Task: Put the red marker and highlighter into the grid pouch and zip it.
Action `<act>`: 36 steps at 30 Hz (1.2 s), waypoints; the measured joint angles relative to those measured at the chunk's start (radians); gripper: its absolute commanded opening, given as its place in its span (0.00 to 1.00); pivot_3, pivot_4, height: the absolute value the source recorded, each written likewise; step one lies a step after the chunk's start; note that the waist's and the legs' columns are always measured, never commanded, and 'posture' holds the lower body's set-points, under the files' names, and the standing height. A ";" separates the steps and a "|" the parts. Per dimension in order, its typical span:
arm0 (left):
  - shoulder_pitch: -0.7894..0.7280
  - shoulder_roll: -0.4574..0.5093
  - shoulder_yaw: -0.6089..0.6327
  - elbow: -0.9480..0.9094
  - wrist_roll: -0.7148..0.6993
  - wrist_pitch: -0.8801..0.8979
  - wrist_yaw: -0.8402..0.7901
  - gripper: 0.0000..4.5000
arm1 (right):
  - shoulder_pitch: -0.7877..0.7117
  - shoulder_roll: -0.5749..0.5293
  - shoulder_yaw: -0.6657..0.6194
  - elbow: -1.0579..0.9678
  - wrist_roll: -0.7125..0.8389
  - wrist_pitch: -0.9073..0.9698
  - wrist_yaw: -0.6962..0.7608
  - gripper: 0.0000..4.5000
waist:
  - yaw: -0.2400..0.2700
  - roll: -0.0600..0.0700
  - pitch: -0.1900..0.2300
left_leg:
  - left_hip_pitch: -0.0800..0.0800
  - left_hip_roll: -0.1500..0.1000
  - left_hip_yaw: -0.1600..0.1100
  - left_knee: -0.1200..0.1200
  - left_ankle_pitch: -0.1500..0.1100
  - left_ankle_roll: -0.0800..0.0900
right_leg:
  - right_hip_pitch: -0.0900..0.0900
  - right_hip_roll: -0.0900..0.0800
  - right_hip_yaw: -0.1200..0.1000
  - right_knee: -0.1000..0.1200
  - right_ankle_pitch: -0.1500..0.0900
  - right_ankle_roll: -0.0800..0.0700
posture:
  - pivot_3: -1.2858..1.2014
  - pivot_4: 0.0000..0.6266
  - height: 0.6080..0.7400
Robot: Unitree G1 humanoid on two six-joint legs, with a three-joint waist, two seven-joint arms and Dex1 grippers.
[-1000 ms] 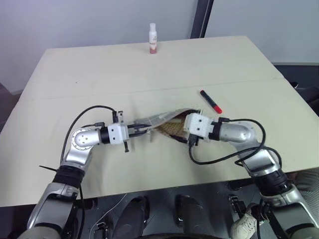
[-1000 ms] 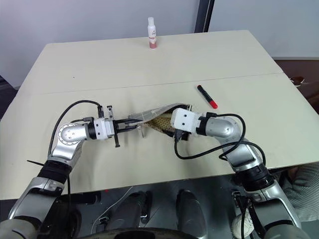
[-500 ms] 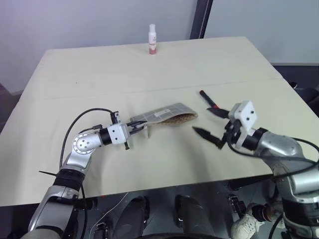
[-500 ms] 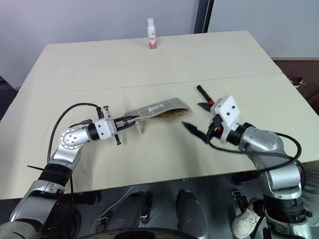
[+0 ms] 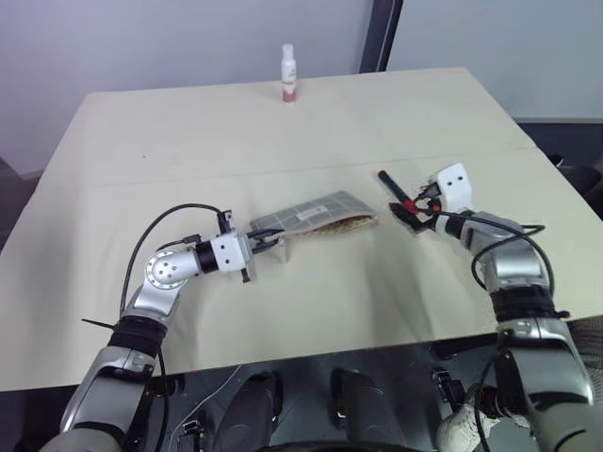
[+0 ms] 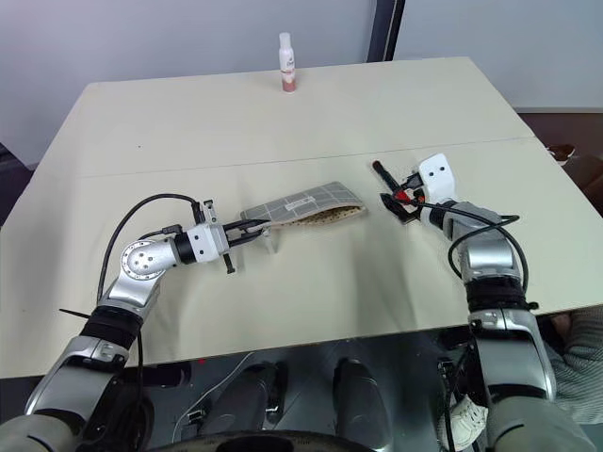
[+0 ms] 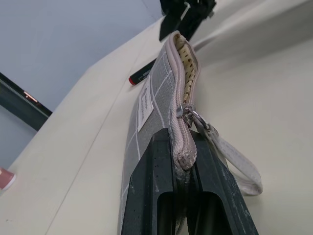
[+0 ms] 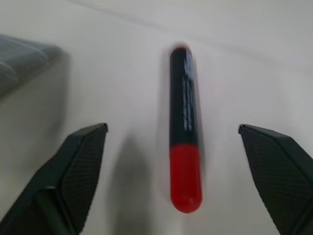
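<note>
Head views: left hand (image 5: 267, 244) is clamped on the near end of the grid pouch (image 5: 316, 213), which lies on the beige desk (image 5: 283, 132) w/ its far end open toward the right; right hand (image 6: 400, 201), fingers spread wide, sits at the red marker (image 6: 389, 182), which lies flat on the desk just right of the pouch. A small white bottle (image 5: 288, 73) w/ red label stands upright near the desk's far edge, well apart from both hands. Left wrist view adds detail the head views lack: black fingers (image 7: 146, 196) pinch the zipper end of the pouch, zip pull and pale wrist strap (image 7: 234, 156) hang just past the grip, dotted yellowish lining shows in the open mouth, and white centre label is on the grey grid side; marker's red end peeks from behind the pouch. Right wrist view: marker lies between the two wide-apart fingers (image 8: 78, 166), touching neither, red cap end nearer the camera, black barrel pointing away; a grey corner of the pouch shows to one side. Highlighter: cannot tell where it is.
</note>
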 measured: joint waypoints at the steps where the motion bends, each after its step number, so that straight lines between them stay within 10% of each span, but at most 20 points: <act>1: 0.004 0.001 0.000 -0.009 0.000 0.004 0.003 0.00 | -0.009 0.002 0.000 0.031 0.000 -0.001 -0.001 0.79 | 0.001 0.000 0.000 | 0.000 0.000 0.000 0.000 0.000 0.000 | 0.000 0.000 0.000 0.000 0.000 0.000 | 0.52 0.24 1.00; 8: 0.033 0.015 0.000 -0.071 0.000 0.043 0.023 0.00 | -0.011 -0.002 -0.022 0.050 0.009 0.023 -0.006 0.07 | 0.002 0.000 0.000 | 0.000 0.000 0.000 0.000 0.000 0.000 | 0.000 0.000 0.000 0.001 0.000 0.000 | 0.52 0.24 1.00; 23: 0.019 0.014 0.001 -0.080 -0.002 0.066 0.033 0.00 | 0.474 -0.204 -0.095 -0.979 0.324 0.155 0.314 0.07 | 0.004 0.001 0.000 | 0.000 0.001 0.000 0.002 0.000 0.000 | 0.000 0.000 0.000 0.000 -0.002 -0.003 | 0.52 0.24 1.00; 36: -0.010 0.002 -0.005 -0.035 -0.001 0.043 0.026 0.00 | 0.524 -0.278 -0.034 -0.841 0.137 -0.078 0.371 0.07 | 0.007 0.001 0.000 | 0.000 0.001 0.000 0.003 0.000 0.000 | 0.001 0.000 0.000 0.000 -0.001 -0.003 | 0.52 0.24 1.00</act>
